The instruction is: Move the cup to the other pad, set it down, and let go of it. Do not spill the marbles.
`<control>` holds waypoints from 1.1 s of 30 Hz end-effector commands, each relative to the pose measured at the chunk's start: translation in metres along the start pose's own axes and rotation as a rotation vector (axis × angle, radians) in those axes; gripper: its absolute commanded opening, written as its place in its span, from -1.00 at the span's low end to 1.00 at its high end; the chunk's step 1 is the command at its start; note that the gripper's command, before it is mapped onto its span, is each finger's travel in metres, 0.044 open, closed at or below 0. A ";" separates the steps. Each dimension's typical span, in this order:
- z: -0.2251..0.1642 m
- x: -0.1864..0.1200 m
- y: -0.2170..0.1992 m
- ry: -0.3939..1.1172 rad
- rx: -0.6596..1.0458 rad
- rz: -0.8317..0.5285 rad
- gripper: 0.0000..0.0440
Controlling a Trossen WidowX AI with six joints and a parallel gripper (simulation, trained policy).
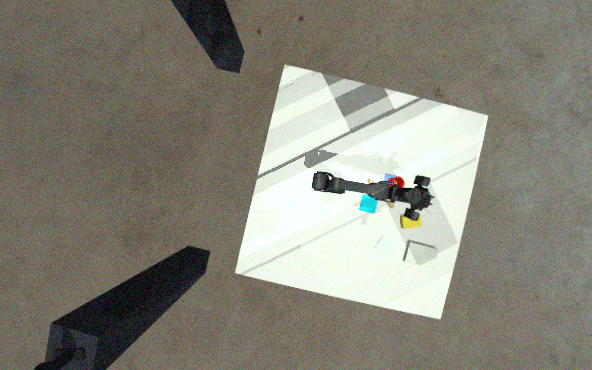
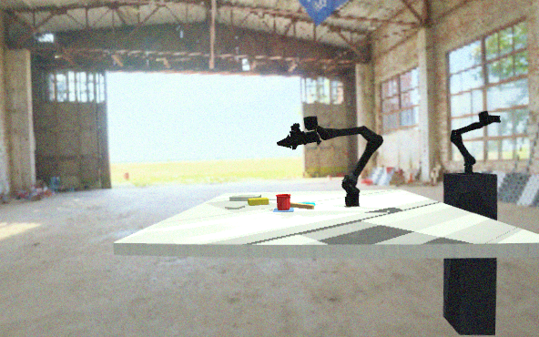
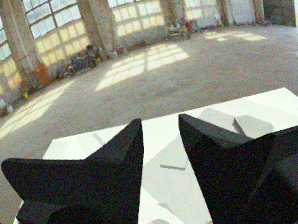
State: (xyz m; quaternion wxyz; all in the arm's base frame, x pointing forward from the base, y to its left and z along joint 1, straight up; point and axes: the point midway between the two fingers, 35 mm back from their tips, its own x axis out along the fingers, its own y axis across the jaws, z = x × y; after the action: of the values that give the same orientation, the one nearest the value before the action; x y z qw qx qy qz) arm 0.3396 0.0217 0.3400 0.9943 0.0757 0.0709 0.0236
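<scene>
A red cup (image 1: 398,180) (image 2: 283,201) stands upright on a blue pad (image 1: 388,176) (image 2: 283,210). Small pale specks show inside its mouth, too small to tell as marbles. The other pad is cyan (image 1: 368,204) (image 2: 310,203) and lies nearer the arm's base, with no cup on it. My gripper (image 1: 431,200) (image 2: 278,143) (image 3: 160,122) hangs high above the table, well above the cup and past it from the base. Its fingers are partly open with a narrow gap between the tips and nothing held. The cup and both pads are out of the wrist view.
A yellow block (image 1: 410,222) (image 2: 258,201) lies beyond the cup. A tan wooden piece (image 1: 390,204) (image 2: 303,206) lies beside the cup, partly under the arm in the top view. A thin pale tile (image 1: 384,245) (image 3: 174,159) and a grey-edged piece (image 1: 422,253) (image 2: 245,198) (image 3: 254,126) lie farther off.
</scene>
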 end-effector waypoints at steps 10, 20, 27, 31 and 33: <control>-0.004 0.017 0.010 0.147 0.125 -0.007 -0.40; -0.006 0.027 0.019 0.265 0.234 -0.023 -0.35; -0.010 0.033 0.026 0.350 0.314 -0.043 -0.32; -0.012 0.035 0.030 0.399 0.359 -0.059 -0.31; -0.014 0.037 0.031 0.424 0.382 -0.068 -0.31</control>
State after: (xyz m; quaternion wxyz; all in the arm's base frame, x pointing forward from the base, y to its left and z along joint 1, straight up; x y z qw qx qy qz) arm 0.3693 0.0534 0.3319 0.9336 0.2421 0.2641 -0.0042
